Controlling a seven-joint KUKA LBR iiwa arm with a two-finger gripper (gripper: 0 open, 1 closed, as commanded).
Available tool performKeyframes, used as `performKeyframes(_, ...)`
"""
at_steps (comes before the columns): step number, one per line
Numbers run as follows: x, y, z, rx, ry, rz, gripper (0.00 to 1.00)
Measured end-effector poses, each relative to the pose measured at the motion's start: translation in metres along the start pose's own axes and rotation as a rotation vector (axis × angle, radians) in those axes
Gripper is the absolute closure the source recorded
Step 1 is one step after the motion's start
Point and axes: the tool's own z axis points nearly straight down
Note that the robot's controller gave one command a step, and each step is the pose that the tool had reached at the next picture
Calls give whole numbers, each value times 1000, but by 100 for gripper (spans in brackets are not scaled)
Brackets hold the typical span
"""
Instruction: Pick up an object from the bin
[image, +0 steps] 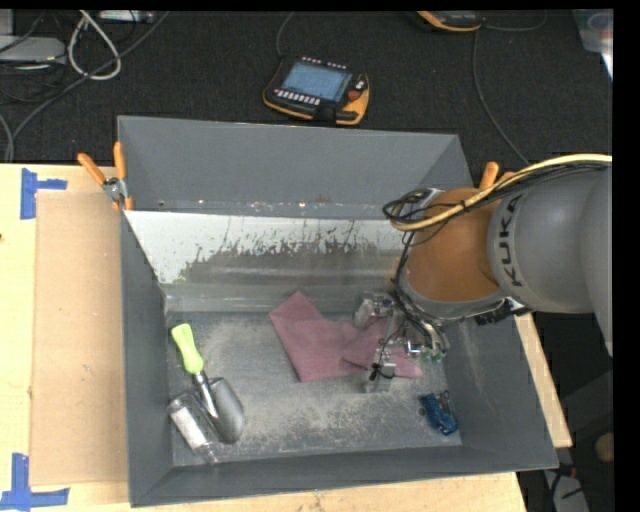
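Observation:
My gripper (380, 368) hangs low over the right part of the bin floor, its fingertips down on the right edge of a mauve cloth (312, 340) that lies spread in the middle. The fingers look close together, with cloth bunched around them, but whether they pinch it I cannot make out. A small blue object (439, 413) lies on the floor just right of and below the gripper.
A small trowel with a yellow-green handle and metal blade (205, 385) lies at the bin's lower left, next to a silvery cylinder (188, 424). The arm with its orange cover and cables reaches in from the right, above the gripper.

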Motion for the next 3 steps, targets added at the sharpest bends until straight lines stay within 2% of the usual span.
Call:
performKeyframes(1, -9, 3, 0, 2, 3, -134, 0)
performKeyframes(2, 0, 1, 0, -1, 0, 0, 0)
performKeyframes(3, -7, 3, -1, 0, -1, -81, 100)
